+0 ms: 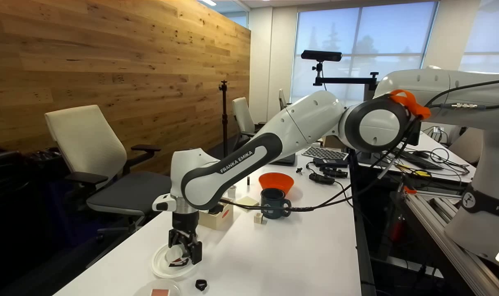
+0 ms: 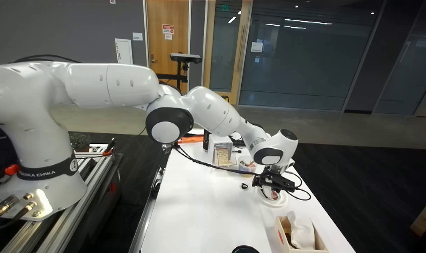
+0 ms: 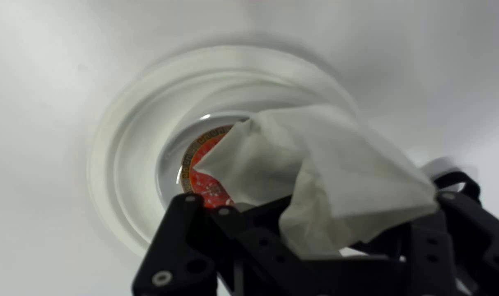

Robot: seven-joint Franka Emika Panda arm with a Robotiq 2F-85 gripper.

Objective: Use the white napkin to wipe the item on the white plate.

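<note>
One napkin (image 3: 335, 160) over the item (image 3: 191, 160), wipe step likely

The end effector (image 1: 185, 246) is clamped on the napkin, low over the plate (image 3: 103, 164). The item sits on the plate, on the counter (image 1: 298, 246); red centre and patterned band partly covered in the wrist view, contact hard to tell. Judged step: wiping. Best: lay the loose end flat, press lightly, short strokes across the red, then round the band. Napkin should sit between end effector and item so nothing hard scrapes. Item looks glossy, may slide or tip if shoved.
</note>
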